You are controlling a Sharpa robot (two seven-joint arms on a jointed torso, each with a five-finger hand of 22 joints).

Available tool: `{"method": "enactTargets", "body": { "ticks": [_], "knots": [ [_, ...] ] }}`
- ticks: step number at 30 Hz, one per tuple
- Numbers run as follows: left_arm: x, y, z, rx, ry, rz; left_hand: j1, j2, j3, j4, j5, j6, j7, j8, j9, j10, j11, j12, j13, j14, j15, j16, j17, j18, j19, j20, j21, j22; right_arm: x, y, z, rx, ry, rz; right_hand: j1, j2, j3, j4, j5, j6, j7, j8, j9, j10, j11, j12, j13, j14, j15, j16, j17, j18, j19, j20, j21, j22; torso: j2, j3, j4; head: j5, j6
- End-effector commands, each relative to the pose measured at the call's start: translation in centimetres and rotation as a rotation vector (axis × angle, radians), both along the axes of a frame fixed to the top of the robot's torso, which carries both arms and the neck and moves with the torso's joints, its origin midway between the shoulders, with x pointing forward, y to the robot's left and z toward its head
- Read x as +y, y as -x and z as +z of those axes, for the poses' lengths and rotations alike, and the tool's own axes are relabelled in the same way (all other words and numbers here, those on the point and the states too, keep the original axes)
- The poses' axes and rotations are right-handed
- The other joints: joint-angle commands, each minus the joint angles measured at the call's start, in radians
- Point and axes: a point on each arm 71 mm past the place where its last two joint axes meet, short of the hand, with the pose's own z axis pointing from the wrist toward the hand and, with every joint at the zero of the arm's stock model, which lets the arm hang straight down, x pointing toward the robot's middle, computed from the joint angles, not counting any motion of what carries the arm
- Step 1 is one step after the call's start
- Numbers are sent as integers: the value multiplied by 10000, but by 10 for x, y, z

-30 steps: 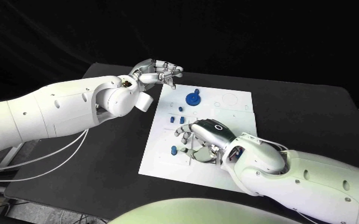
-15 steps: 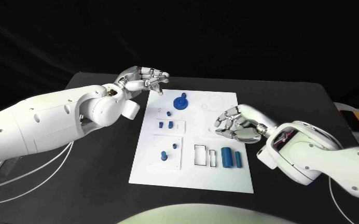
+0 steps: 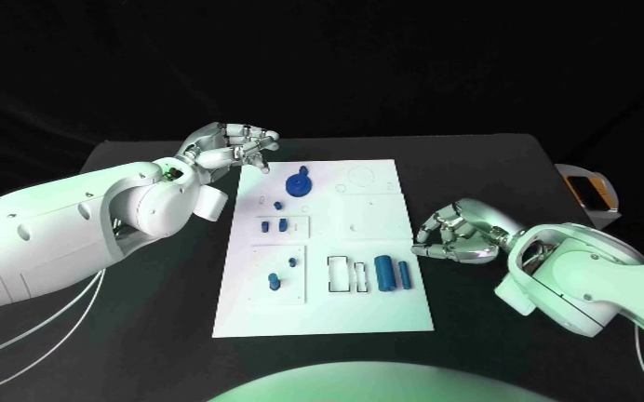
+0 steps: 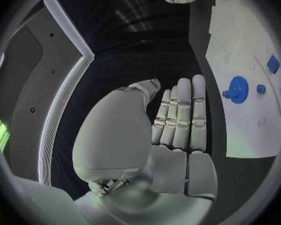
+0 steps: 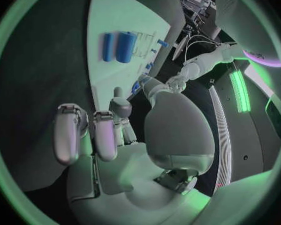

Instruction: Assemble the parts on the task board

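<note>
The task board [image 3: 352, 300] lay flat in the middle of the black bench [image 3: 148, 281], with the blue parts spread over it: a gear-like wheel [image 3: 301, 182] near the far end, small pegs [image 3: 273, 226] along the left side, and two cylinders [image 3: 394, 272] lying side by side towards the near right. The left hand [image 3: 231, 149] hovered off the board's far left corner, fingers loosely curled and holding nothing. The right hand [image 3: 458, 232] sat just beside the board's right edge, fingers curled inward around nothing, near the cylinders but apart from them. The parts looked like small rigid plastic, probably light and smooth, so likely to roll or slip. A cylinder would best be pinched across its middle, the wheel by its rim or centre knob.
</note>
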Motion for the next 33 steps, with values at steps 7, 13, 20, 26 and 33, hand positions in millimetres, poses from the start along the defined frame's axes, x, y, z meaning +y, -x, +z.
{"method": "enactTargets", "body": {
  "ticks": [7, 13, 20, 26, 33],
  "knots": [
    [-2, 1, 0, -15, 150, -186, -39, 110, -22, -48, -56, -48, -5, -28, 13, -76, -21, 69, 14, -44, 0, -35, 4, 130, 36, 36, -57, -14, 17, 7, -5, -581, 1747, 737, 19, 43, -300, 140, -123, -47, -94, 163, 136, 269, -30, 423, 596, 737, -52, 158, 932, -153, 371, -58, 252, 2052, 11, -23, 23, -45, -62],
    [-2, 2, 0, -8, 149, -189, -39, 110, -22, -48, -56, -48, -5, -28, 13, -76, -21, 69, 14, -44, 0, -35, 4, 130, 36, 36, -57, -14, 30, 8, -10, -629, 1915, 1134, 65, 68, -409, 206, -170, -99, -88, 187, 174, 348, -25, 562, 798, 735, -50, 163, 934, -135, 335, -59, 168, 2033, -1, -24, -8, 30, -164],
    [-2, 2, 1, 4, 151, -205, -51, 121, -21, -39, -53, -49, -6, -26, 15, -80, -21, 74, 17, -45, 0, -33, 6, 130, 38, 37, -64, -18, 46, 12, -17, -715, 2037, 1585, 106, 99, -496, 265, -173, -156, -77, 200, 201, 408, -15, 679, 967, 725, -41, 154, 916, -118, 297, -53, 81, 2011, 1, -6, -9, 62, -187],
    [-2, 2, 1, 8, 154, -218, -51, 121, -21, -39, -53, -49, -6, -26, 15, -80, -21, 74, 17, -45, 0, -33, 6, 130, 38, 37, -64, -18, 57, 10, -22, -774, 2041, 1833, 147, 126, -539, 294, -157, -176, -73, 215, 219, 423, -11, 725, 1032, 726, -37, 160, 931, -120, 299, -50, 88, 2017, -5, -12, -18, 105, -157],
    [-1, 2, 1, 10, 155, -220, -62, 124, -22, -32, -52, -54, -3, -27, 15, -86, -19, 76, 18, -46, 2, -33, 7, 130, 39, 38, -68, -20, 63, 7, -30, -558, 2216, 1942, 96, 227, -761, 545, -149, -210, -72, 282, 284, 354, -5, 714, 1054, 722, -29, 165, 941, -122, 303, -40, 98, 2033, 5, -12, -6, 168, -151]
  ]
}}
